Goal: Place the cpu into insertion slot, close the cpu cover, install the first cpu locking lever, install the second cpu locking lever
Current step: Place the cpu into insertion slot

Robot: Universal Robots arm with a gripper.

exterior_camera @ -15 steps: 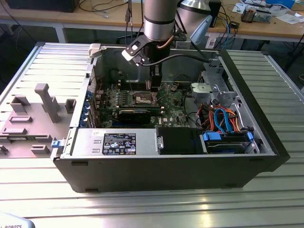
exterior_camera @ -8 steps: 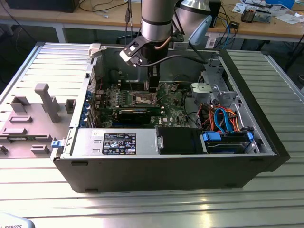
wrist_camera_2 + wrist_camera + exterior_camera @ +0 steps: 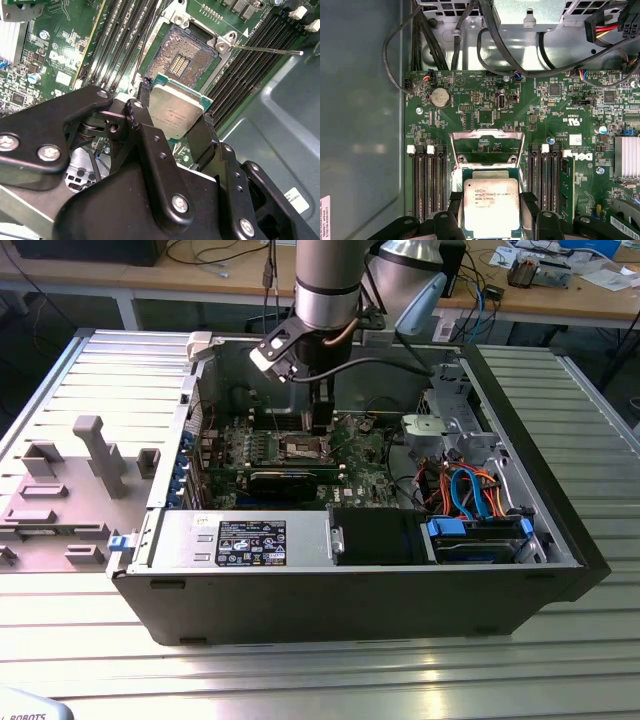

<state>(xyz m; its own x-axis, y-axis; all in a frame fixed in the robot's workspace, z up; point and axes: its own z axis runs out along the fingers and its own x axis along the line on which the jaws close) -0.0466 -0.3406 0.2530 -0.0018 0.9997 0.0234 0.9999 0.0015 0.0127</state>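
Underneath everything, a ribbed silver aluminium table point(image 3: 300, 680) of long parallel slats. Lying directly on it, an open black metal computer case point(image 3: 350, 605). Just beside the case, on the exterior view's left, a flat grey fixture plate point(image 3: 60, 495) with upright grey blocks. In front of the case, toward the exterior view's left, a sliver of a white rounded object point(image 3: 30, 710).

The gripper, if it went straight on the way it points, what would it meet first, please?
Probably the open slot, with the cpu held by the gripper touching first; the depth is unclear.
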